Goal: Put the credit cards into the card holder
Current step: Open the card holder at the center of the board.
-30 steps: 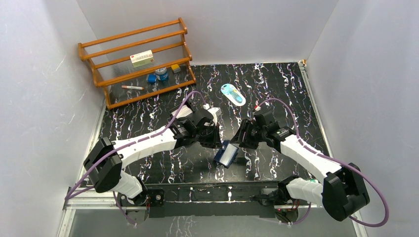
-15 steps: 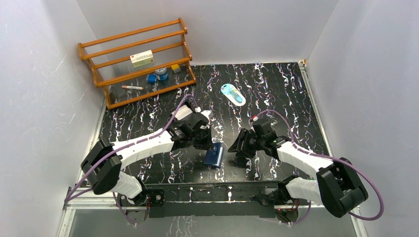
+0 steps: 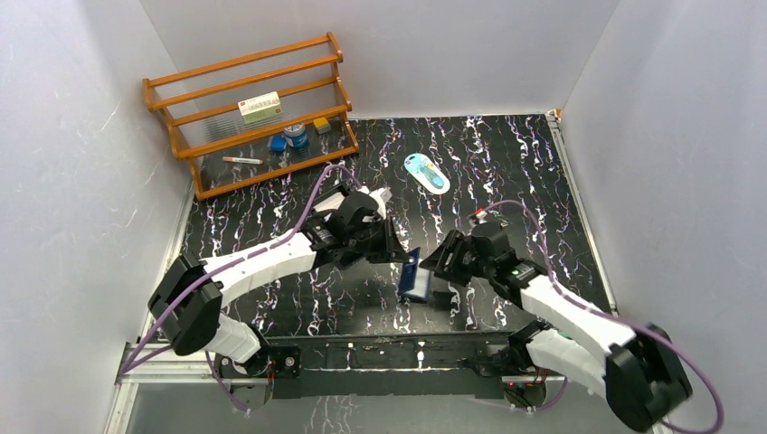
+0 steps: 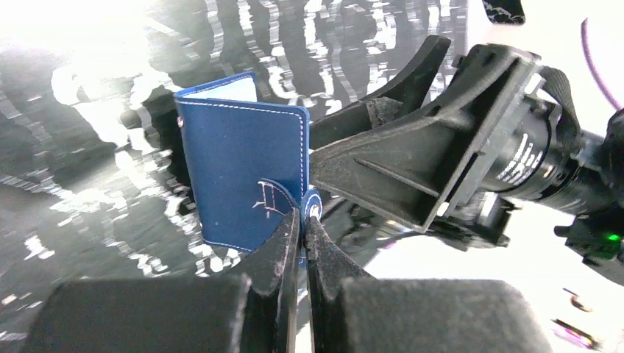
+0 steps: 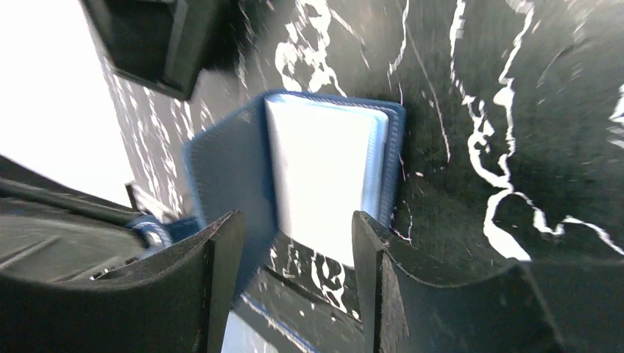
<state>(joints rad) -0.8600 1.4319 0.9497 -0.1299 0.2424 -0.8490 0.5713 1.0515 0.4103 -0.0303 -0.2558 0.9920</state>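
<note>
We pinch the tab of the holder [image 4: 239, 176] in the left gripper [image 4: 302, 220] mid-table [image 3: 506, 163], the right gripper [image 5: 294, 220] spread before its pale pockets; no cards show, so insertion seems pending.

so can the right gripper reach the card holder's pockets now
Probably yes: the left gripper pinches the snap tab, holding the card holder open, and the open right gripper faces its pockets with nothing between.

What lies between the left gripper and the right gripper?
The card holder, partly open; the left gripper is shut on it, the right gripper open, facing it. The top external view shows this.
</note>
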